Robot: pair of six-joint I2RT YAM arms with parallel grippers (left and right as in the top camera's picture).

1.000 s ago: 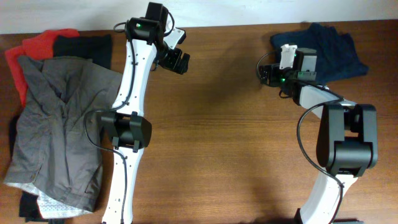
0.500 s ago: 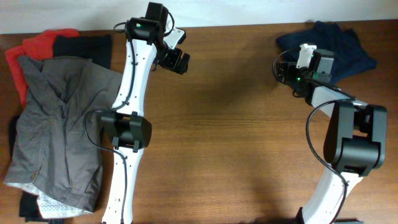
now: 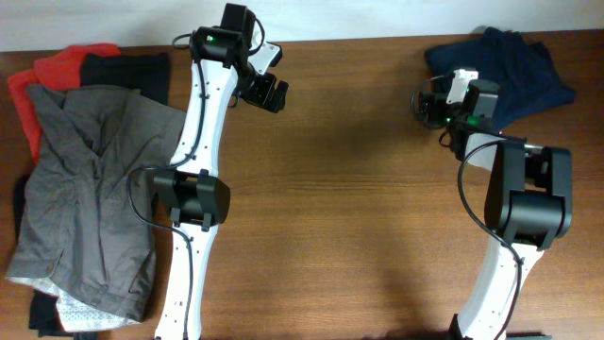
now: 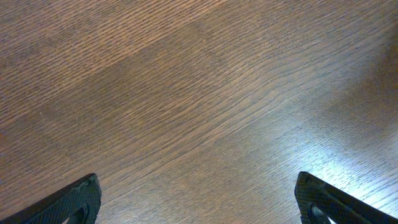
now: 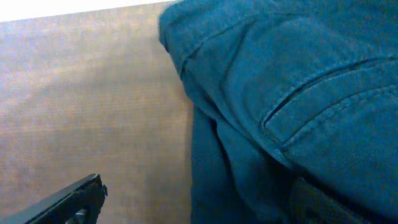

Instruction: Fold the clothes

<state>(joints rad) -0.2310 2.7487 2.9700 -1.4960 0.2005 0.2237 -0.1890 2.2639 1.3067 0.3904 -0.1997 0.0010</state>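
Observation:
A crumpled navy garment (image 3: 510,64) lies at the far right of the table; the right wrist view shows its seams and a pocket (image 5: 292,106). My right gripper (image 3: 472,93) is at its left edge, jaws open, with cloth lying between the fingers (image 5: 199,208); one fingertip (image 5: 78,196) shows over bare wood. A pile of grey trousers (image 3: 85,189) on red (image 3: 52,68) and black (image 3: 123,68) clothes lies at the far left. My left gripper (image 3: 267,92) hovers open and empty over bare wood (image 4: 199,205).
The table's far edge (image 5: 81,14) runs just behind the navy garment. A white-patterned cloth (image 3: 90,310) sticks out under the pile at the front left. Both arm bases stand at the front edge of the table.
The navy garment has shifted right and towards the far edge along with my right gripper, which then drew back slightly left. The left arm has not moved.

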